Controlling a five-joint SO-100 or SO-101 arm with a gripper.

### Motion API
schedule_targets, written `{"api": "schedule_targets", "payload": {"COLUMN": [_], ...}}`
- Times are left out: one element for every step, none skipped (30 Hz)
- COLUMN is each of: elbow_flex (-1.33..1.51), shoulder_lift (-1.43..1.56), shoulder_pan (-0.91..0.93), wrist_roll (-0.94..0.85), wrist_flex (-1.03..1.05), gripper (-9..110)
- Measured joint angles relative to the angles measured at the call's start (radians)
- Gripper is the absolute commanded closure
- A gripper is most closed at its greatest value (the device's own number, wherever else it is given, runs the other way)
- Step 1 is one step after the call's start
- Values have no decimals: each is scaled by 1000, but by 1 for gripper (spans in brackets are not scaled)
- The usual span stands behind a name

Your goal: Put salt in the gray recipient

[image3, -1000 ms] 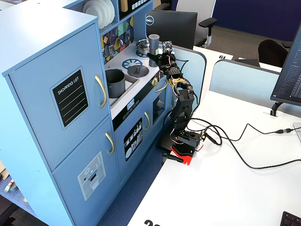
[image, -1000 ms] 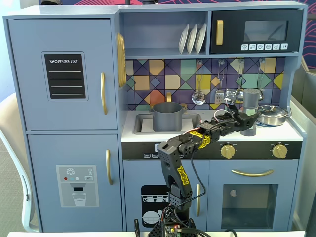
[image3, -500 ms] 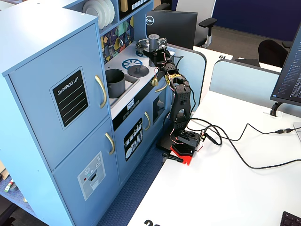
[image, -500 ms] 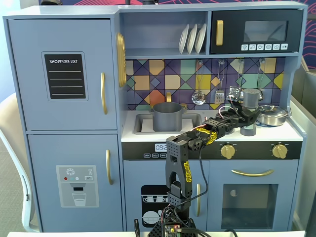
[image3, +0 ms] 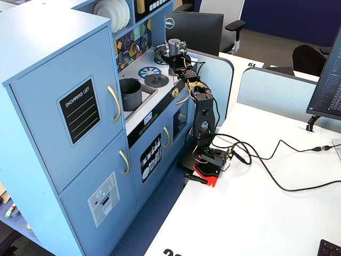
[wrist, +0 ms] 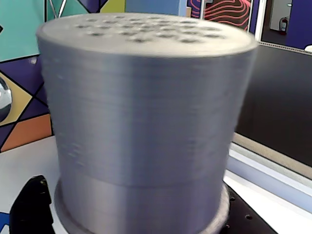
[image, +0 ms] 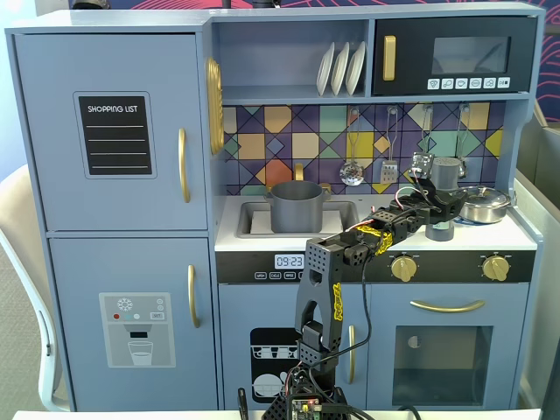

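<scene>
The salt shaker [image: 445, 179], gray with a wider cap, stands slightly tilted at the right of the toy stove top. My gripper [image: 440, 213] is open around its body below the cap. In the wrist view the shaker's cap [wrist: 146, 97] with its holes fills the frame, a black finger [wrist: 31, 209] at its lower left and the other at its lower right. The gripper [wrist: 141, 214] does not hold it yet. The other fixed view shows the shaker [image3: 174, 46] at the gripper [image3: 171, 54]. The dark gray pot [image: 296, 206] sits in the sink, left of the arm, and also shows in the other fixed view [image3: 130, 93].
A shiny silver lidded pan [image: 484, 204] sits just right of the shaker. A flat gray round lid [image3: 156, 80] lies on the counter between sink and stove. Utensils [image: 352, 171] hang on the tiled back wall. The faucet [image: 298, 171] stands behind the pot.
</scene>
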Motion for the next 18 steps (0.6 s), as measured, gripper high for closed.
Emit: {"api": "schedule_targets", "payload": {"elbow_flex": [-3,-6,-6,-8,-11,-12,-12,-12,-12,-12,-12,-12,-12,-12,-11,-11,-11,-11], "shoulder_lift": [-2,-2,-2,-2,-2,-2,-2,-2,-2,-2,-2,-2,-2,-2,-2,3,9,15], "shoulder_pan": [-3,-8,-9,-12,-14,-18,-21,-28,-31,-32,-34,-34,-34,-34,-34,-34,-35,-38], "wrist_roll": [-2,-2,-2,-2,5,0,-17,-21,-21,-25,-18,-15,-15,-11,-6,2,11,20], "wrist_flex": [0,6,12,15,17,17,17,17,17,17,12,6,3,-2,-3,-3,-3,-2], "gripper": [69,70,74,79,86,94,101,101,101,101,101,101,101,101,101,101,101,101]}}
